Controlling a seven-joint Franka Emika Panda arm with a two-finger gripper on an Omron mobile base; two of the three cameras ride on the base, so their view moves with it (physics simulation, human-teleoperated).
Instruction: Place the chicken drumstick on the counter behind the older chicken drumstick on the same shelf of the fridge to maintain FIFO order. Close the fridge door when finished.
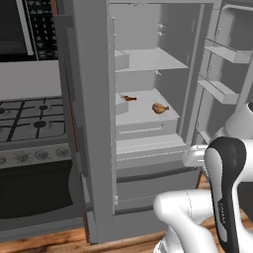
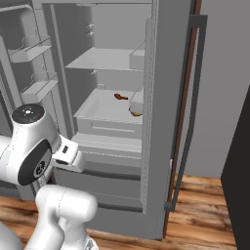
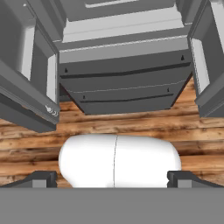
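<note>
- Wood floor lies under your jaws (image 3: 113, 177), which are spread wide and hold nothing.
- Both drumsticks sit on the fridge (image 1: 94, 123) shelf (image 1: 143, 116): slim drumstick (image 1: 129, 98) behind, plump one (image 1: 159, 108) in front.
- Light, greasy; judge the bone end safest.

You get flat, even rendered light, no clear source, no glare. The fridge (image 1: 148, 74) interior reads pale grey with soft shading under the shelf (image 1: 148, 114); the stove (image 1: 32, 148) front goes dark. Focus is uniform, but resolution is low: small items look coarse. No visible edge distortion.
</note>
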